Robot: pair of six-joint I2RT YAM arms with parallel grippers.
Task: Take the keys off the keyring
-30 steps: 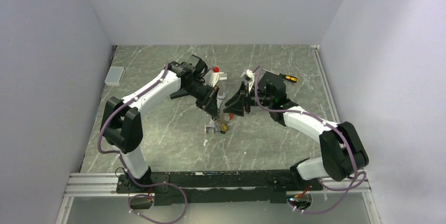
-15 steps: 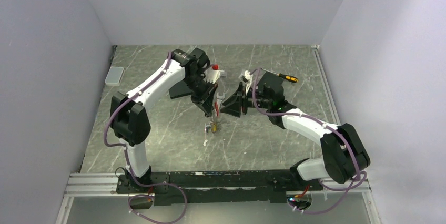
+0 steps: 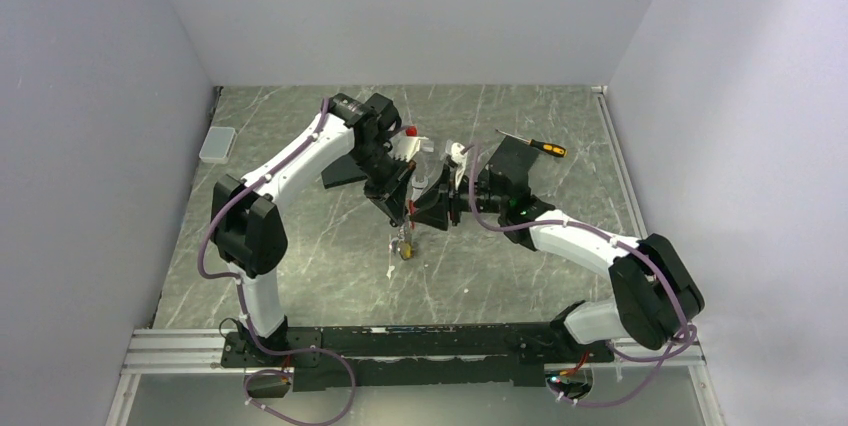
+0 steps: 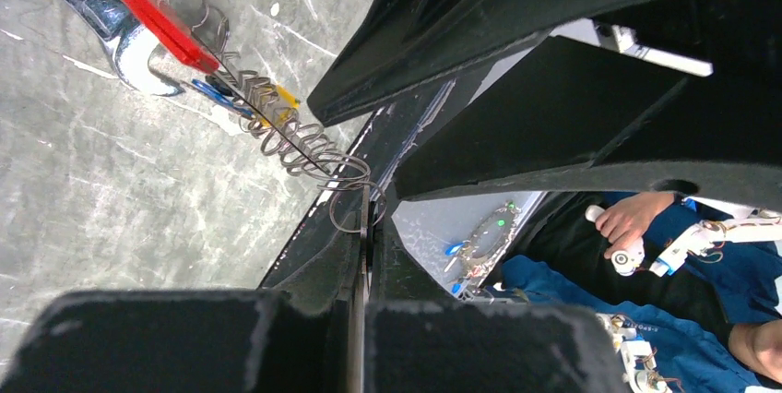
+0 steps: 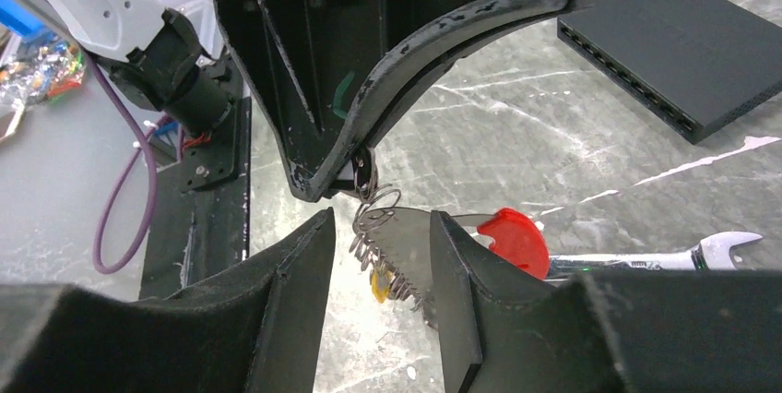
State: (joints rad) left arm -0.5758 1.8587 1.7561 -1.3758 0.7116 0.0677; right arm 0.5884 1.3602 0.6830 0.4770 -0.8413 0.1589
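Note:
My left gripper (image 3: 404, 210) (image 4: 366, 227) is shut on the thin metal ring (image 4: 349, 216) of the keyring and holds it above the table. A stretched string of wire rings (image 4: 293, 139) hangs from it, down to the red part (image 4: 138, 5) and the keys (image 3: 405, 250). A yellow-headed key (image 4: 283, 98) and a blue one (image 4: 214, 89) show. My right gripper (image 3: 432, 214) (image 5: 380, 220) is open. Its fingers (image 5: 295, 291) stand on either side of the rings, the grey strap (image 5: 410, 255) and the yellow key (image 5: 378, 282), apart from them.
A long silver wrench (image 5: 645, 259) (image 4: 101, 10) lies under the keyring. A flat black box (image 5: 682, 52) lies behind it. A screwdriver (image 3: 535, 145) lies at the back right, and a small white box (image 3: 217, 144) by the left wall.
My right gripper has moved slightly left, closer to the left gripper, and straddles the hanging rings. The left gripper and the keys have shifted slightly left.

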